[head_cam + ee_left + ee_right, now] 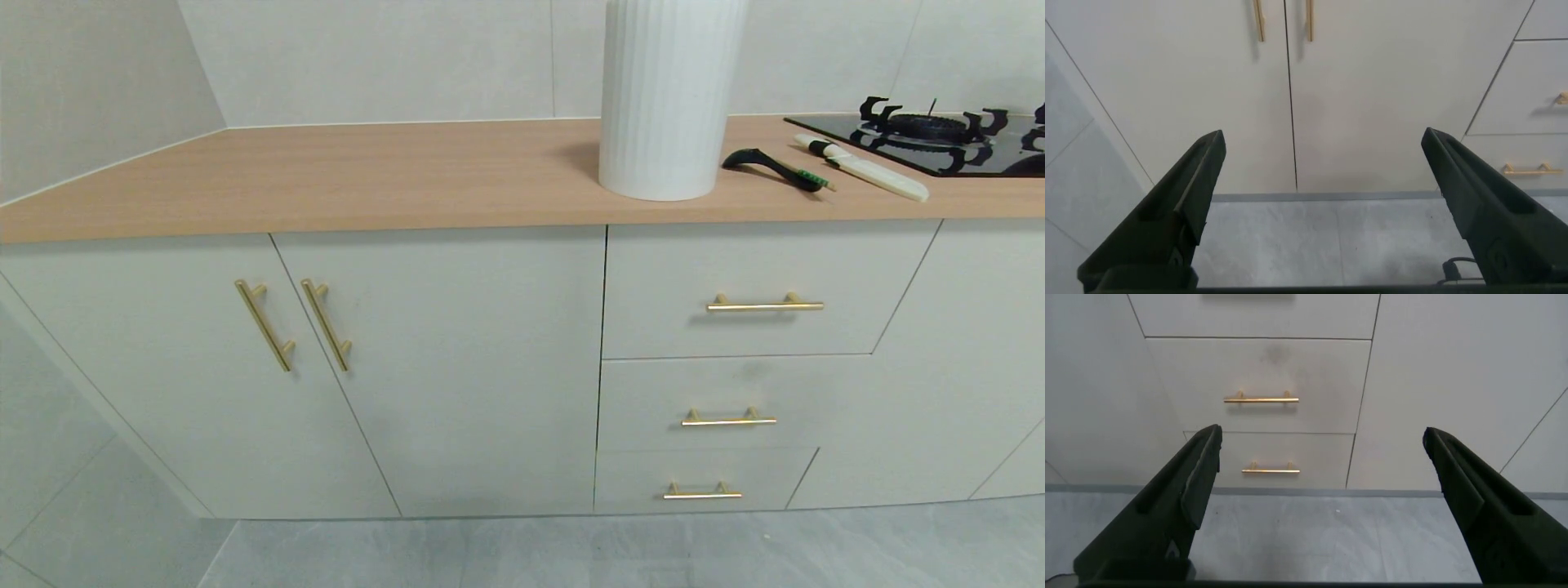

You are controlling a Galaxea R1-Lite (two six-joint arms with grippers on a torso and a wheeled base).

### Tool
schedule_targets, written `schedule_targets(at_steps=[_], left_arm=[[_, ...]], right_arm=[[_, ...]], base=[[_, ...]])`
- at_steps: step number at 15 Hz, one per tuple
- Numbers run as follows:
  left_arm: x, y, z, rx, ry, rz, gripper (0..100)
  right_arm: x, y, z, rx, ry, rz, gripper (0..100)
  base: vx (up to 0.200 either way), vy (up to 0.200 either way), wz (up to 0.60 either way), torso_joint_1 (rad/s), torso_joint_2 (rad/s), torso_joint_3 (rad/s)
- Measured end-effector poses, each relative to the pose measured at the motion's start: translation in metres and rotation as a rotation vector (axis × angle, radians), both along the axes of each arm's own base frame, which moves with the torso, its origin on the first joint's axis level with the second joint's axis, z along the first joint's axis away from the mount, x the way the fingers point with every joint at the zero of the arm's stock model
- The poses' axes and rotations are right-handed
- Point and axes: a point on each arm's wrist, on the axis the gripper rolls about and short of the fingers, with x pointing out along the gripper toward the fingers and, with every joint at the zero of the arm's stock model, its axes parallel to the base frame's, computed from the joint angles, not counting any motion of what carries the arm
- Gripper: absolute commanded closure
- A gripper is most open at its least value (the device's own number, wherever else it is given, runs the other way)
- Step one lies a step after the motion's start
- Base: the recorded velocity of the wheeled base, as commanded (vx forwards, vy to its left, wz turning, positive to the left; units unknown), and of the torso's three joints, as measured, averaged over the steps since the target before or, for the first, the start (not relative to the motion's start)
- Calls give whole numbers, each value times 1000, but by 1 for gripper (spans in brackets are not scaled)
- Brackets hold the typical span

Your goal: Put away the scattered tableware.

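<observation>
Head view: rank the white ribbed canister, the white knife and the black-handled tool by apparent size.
1. white ribbed canister, by far the largest.
2. white knife.
3. black-handled tool, only slightly shorter and thinner than the knife; a close call.

ribbed white cylinder (665,98) on counter (326,175) | stove (939,135) far right | drawers (759,294) below

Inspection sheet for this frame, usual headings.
Surface: wooden countertop; the doors and drawers below it are shut.
Job's things: black-handled utensil and white utensil lie side by side beside the hob.
Clutter: tall white ribbed canister stands next to the utensils.
Hands: left hand open, empty, low before the cabinet doors; right hand open, empty, before the lower drawers.
Cables: a black one on the floor, lower right of the left wrist view.
Surroundings: tiled wall, grey tiled floor.
</observation>
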Motion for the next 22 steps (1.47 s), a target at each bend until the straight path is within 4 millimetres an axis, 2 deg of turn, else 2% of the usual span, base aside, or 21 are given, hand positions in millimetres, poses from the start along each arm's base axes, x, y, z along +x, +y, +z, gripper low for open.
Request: schedule_targets(at_steps=[3,6,12,15,17,20,22], left_arm=[[0,0,0,0,0,0,0],[0,0,0,0,0,0,0],[0,0,0,0,0,0,0],[0,0,0,0,0,0,0],[0,0,0,0,0,0,0],[0,0,0,0,0,0,0],[0,0,0,0,0,0,0]], right_arm=[[-7,1,29,65,-74,72,0],[-2,3,34,76,29,187,0],[23,4,48,52,219,240,0],[47,7,67,44,329,287,0],[72,11,83,38,407,314,0],[118,21,102,24,518,348,0],[151,29,108,14,583,365,0]], base=[[0,0,0,0,0,0],[0,0,0,0,0,0],[0,0,0,0,0,0],[0,0,0,0,0,0],[0,0,0,0,0,0],[0,0,0,0,0,0],[0,0,0,0,0,0]])
